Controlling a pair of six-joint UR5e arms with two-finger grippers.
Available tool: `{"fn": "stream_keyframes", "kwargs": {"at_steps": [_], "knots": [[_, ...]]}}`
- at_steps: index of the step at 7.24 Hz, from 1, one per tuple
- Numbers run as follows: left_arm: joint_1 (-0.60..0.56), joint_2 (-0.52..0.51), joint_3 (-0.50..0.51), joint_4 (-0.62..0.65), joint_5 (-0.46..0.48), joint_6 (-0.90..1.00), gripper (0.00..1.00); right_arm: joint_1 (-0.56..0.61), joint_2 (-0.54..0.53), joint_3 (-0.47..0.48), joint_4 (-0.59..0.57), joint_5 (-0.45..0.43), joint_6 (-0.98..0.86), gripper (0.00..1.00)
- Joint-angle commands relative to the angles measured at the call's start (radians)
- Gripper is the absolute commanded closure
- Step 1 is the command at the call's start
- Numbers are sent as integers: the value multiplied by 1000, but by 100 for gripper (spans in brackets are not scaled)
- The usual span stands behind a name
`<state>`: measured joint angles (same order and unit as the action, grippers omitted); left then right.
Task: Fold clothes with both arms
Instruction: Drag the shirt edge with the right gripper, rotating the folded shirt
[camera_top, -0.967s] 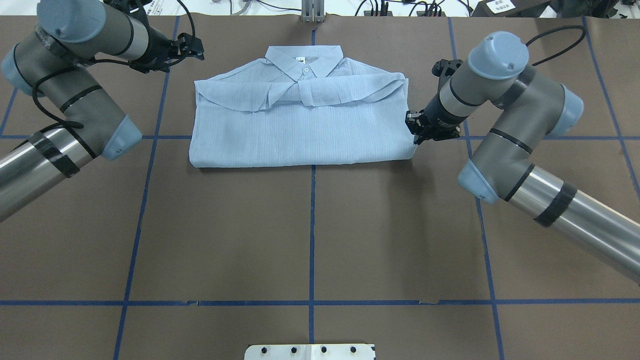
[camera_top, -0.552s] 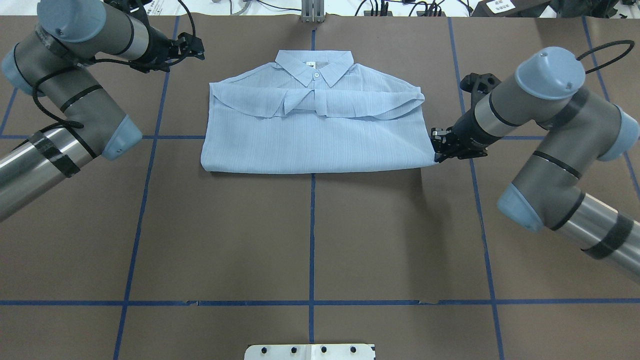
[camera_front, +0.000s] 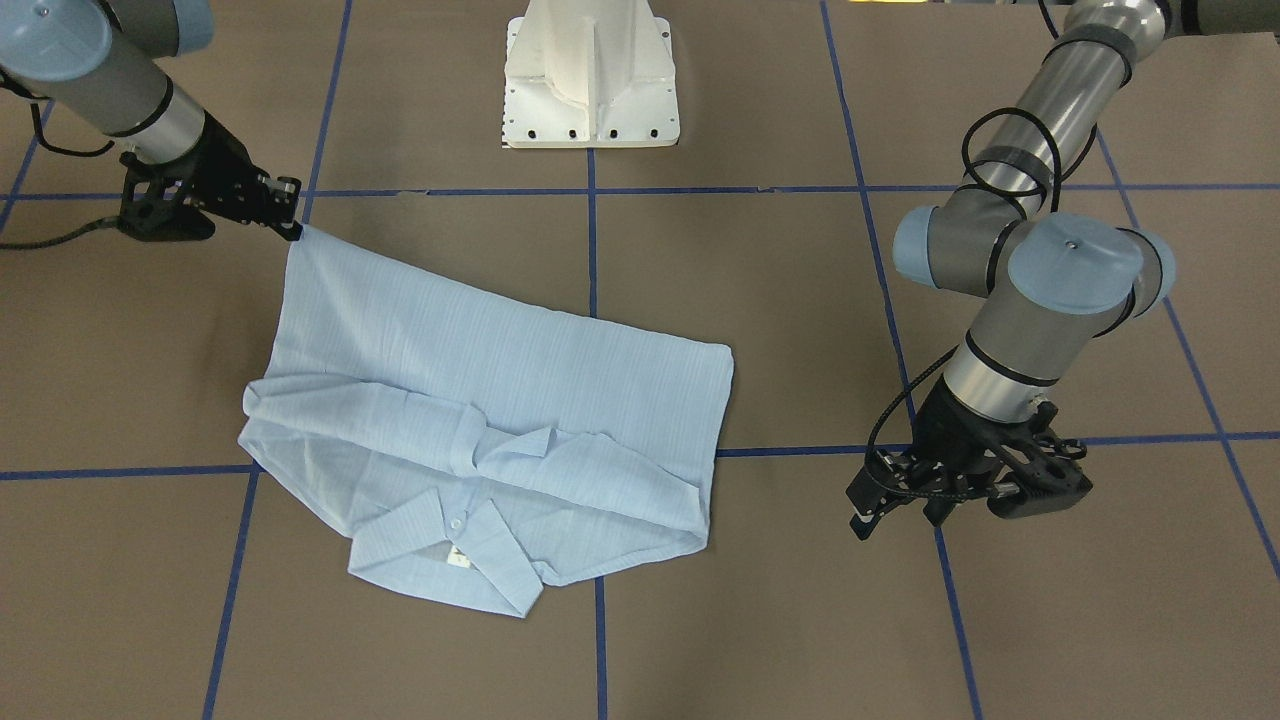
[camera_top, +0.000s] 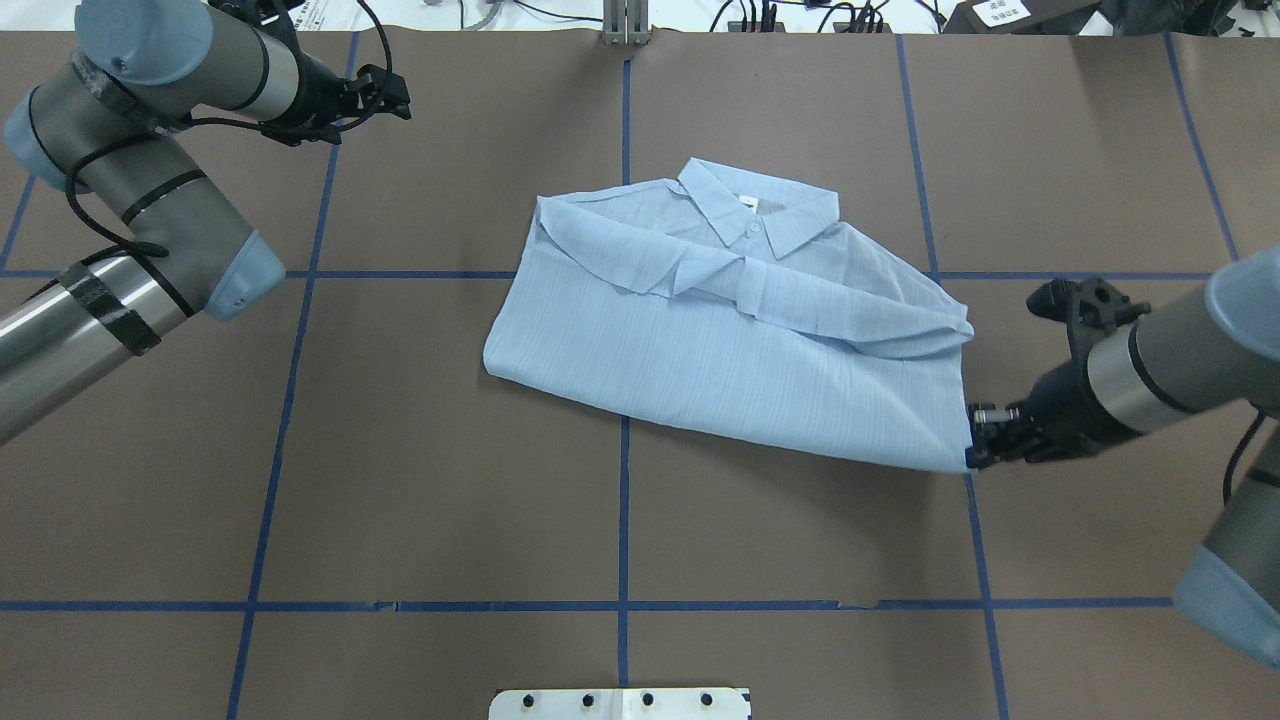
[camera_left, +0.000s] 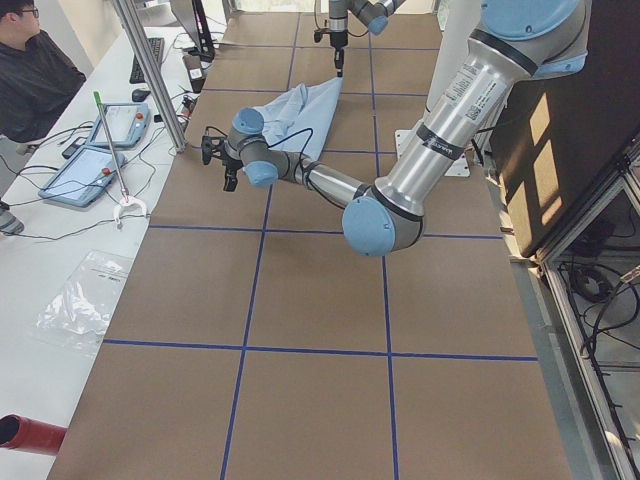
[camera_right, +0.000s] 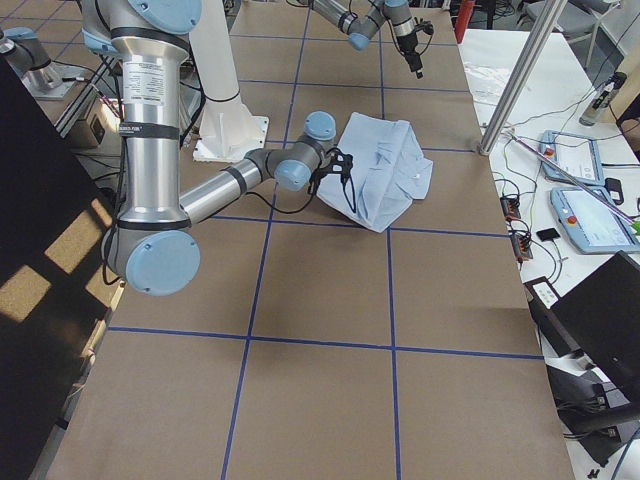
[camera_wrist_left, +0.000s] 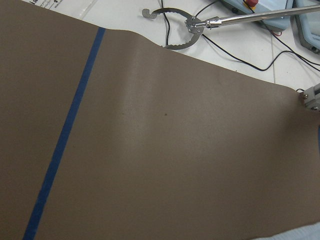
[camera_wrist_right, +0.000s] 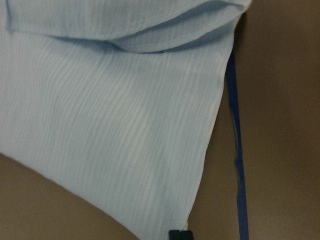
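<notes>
Pinching shirt (camera_top: 720, 350) corner, right tool (camera_top: 970, 442) stretched out low, left tool (camera_top: 398, 96) aside, its jaws wide open.

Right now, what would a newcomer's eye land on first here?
The light-blue shirt, half folded, lies skewed at the middle of the table. The right end effector pinches its corner nearest the robot's right side. The left end effector sits open at the far left, apart from the shirt.

L arm (camera_top: 170, 215) & R arm (camera_top: 1170, 365): grey metal tubes w/ pale-blue joint caps, blk tape bands, blk cables; white bolted pedestal (camera_front: 590, 80).
</notes>
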<state>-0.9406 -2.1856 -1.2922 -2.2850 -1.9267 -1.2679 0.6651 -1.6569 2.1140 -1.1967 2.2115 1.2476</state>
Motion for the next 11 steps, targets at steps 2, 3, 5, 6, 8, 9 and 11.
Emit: {"fn": "stream_keyframes", "kwargs": {"at_steps": [2, 3, 5, 6, 8, 9, 11], "knots": [[8, 1, 4, -1, 0, 1, 0, -371, -83, 144, 3, -1, 67, 100], [6, 3, 5, -1, 0, 2, 0, -406, -83, 147, 3, -1, 67, 100], [8, 9, 11, -42, 0, 2, 0, -372, -81, 152, 2, 7, 69, 1], [14, 7, 5, -48, -2, 1, 0, -333, -61, 147, 3, -4, 69, 0], [121, 53, -112, -41, -3, -99, 0, -171, 100, 88, -3, -56, 69, 0], [181, 69, -198, -31, -2, -225, 0, -94, 147, 51, -3, -96, 67, 0], [285, 76, -324, 94, 29, -397, 4, -4, 192, 43, -3, -184, 64, 0]]}}
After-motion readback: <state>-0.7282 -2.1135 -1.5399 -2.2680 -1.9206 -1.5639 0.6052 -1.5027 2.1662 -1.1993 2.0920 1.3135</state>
